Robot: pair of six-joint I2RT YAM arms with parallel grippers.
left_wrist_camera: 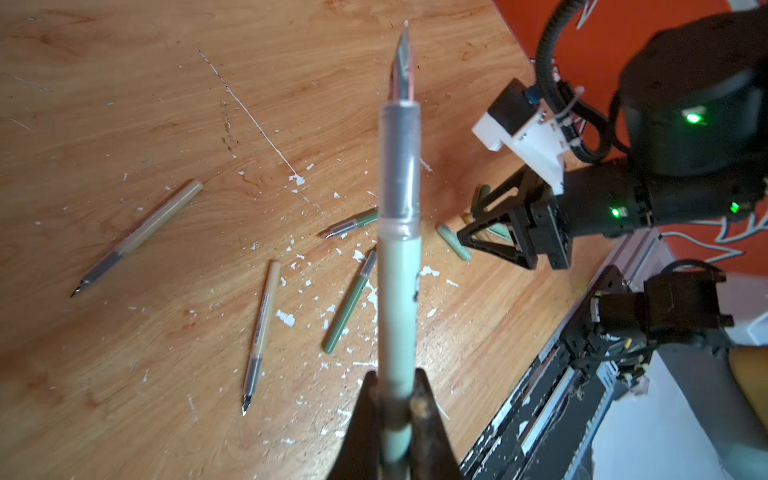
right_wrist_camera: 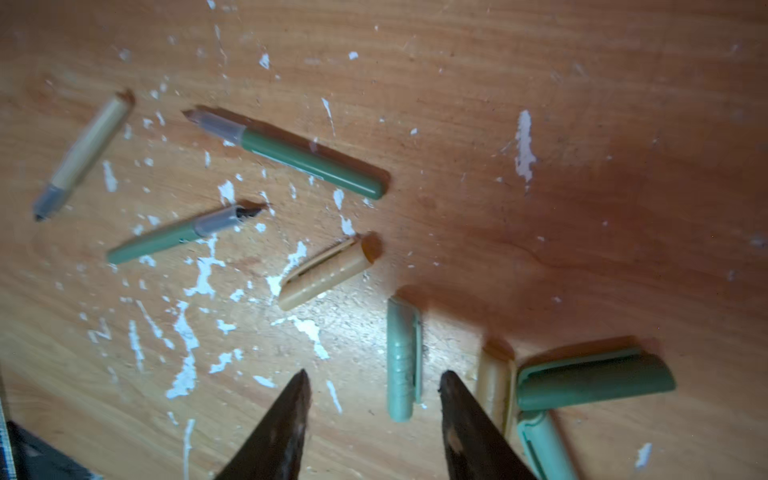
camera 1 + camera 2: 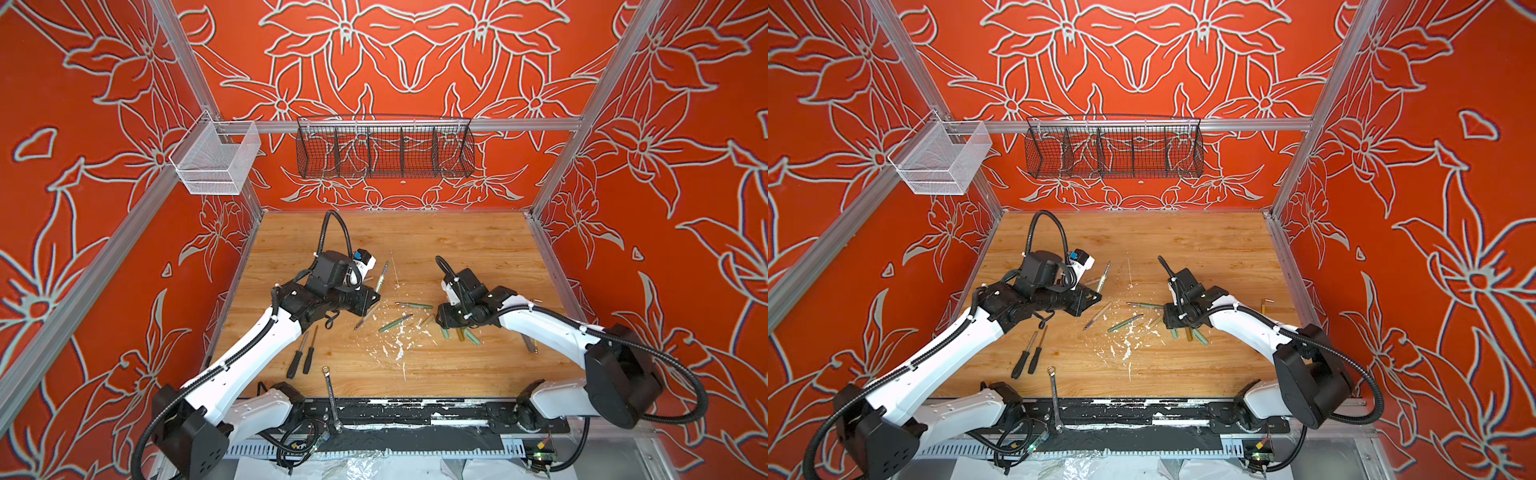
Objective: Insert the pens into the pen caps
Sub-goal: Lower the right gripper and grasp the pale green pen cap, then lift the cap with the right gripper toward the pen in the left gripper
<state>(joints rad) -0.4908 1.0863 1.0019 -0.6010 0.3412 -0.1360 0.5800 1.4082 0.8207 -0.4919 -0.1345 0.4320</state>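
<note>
My left gripper (image 1: 395, 376) is shut on the barrel of a pale green pen (image 1: 399, 257), which sticks out past the fingers with its metal tip free; in a top view this pen (image 3: 381, 276) hangs above the table at mid-left. Several more pens lie loose, among them a green one (image 2: 307, 158), another green one (image 2: 178, 235) and a beige one (image 2: 83, 153). My right gripper (image 2: 376, 386) is open just above the table. A pale green pen cap (image 2: 401, 357) lies between its fingertips, untouched. Further caps lie close by: beige (image 2: 328, 272), beige (image 2: 494, 382), dark green (image 2: 594, 380).
Two black-handled screwdrivers (image 3: 303, 353) lie front left and a silver wrench (image 3: 332, 395) crosses the table's front edge. White paint flecks (image 3: 397, 345) dot the middle. A black wire basket (image 3: 384, 149) hangs on the back rail and a white mesh basket (image 3: 216, 160) on the left side rail.
</note>
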